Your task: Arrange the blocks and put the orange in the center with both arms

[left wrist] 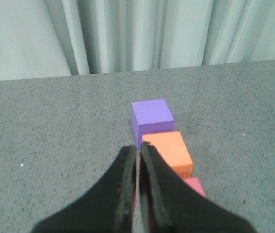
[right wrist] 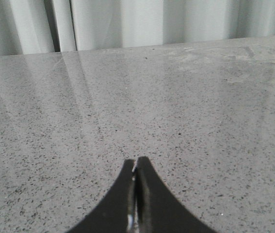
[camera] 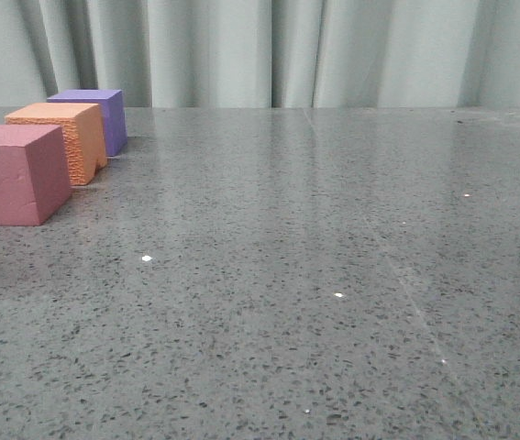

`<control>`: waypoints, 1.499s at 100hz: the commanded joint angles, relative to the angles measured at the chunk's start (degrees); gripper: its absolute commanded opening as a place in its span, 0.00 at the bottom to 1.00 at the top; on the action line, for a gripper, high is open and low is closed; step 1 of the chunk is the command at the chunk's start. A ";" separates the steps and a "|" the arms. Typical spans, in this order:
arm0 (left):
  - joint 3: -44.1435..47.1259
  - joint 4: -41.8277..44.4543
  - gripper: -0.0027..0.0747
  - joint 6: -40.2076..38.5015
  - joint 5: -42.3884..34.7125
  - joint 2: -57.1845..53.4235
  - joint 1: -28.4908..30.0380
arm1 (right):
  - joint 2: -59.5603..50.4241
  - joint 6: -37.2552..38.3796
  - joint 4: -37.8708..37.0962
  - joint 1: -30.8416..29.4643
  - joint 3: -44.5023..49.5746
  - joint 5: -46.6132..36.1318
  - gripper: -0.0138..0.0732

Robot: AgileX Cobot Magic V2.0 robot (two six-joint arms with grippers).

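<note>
Three matte, foam-like cubes of similar size stand in a row at the far left of the front view, on a grey speckled stone-look surface (camera: pixel 315 275) with a faint sheen. The pinkish-red cube (camera: pixel 14 174) is nearest the camera at the left edge; its faces look slightly grainy and a thin crack-like line runs down its front. Behind it sits the orange cube (camera: pixel 62 139), whose side face is pebbled like rough leather. Farthest back is the purple cube (camera: pixel 94 115), smoother in look. The row's long axis runs from the lower left of the frame up and to the right, toward the pleated pale curtain (camera: pixel 315 50). The orange cube is in the middle, close to both neighbours; whether they touch cannot be told.

In the left wrist view, the left gripper (left wrist: pixel 139 148) is black, with curved tapering fingers, its jaws pressed together holding nothing, above the line of cubes. In the right wrist view, the right gripper (right wrist: pixel 136 164) has its jaws pressed together over bare speckled surface.
</note>
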 commanded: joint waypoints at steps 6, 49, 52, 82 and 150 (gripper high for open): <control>4.92 1.06 0.01 -0.14 -3.66 -6.87 -0.34 | -1.12 -0.35 -0.09 -0.36 -0.83 -4.81 0.08; 15.02 -2.16 0.01 -0.14 -2.25 -11.47 -0.34 | -1.12 -0.35 -0.09 -0.36 -0.83 -4.81 0.08; 15.14 -2.16 0.01 -0.14 -1.82 -11.47 -0.34 | -1.12 -0.35 -0.09 -0.36 -0.83 -4.81 0.08; 15.14 1.51 0.01 -0.14 -2.88 -11.47 -0.34 | -1.12 -0.35 -0.09 -0.36 -0.83 -4.81 0.08; 39.18 -17.66 0.01 26.44 -33.72 -30.96 19.00 | -1.12 -0.35 -0.09 -0.36 -0.83 -4.81 0.08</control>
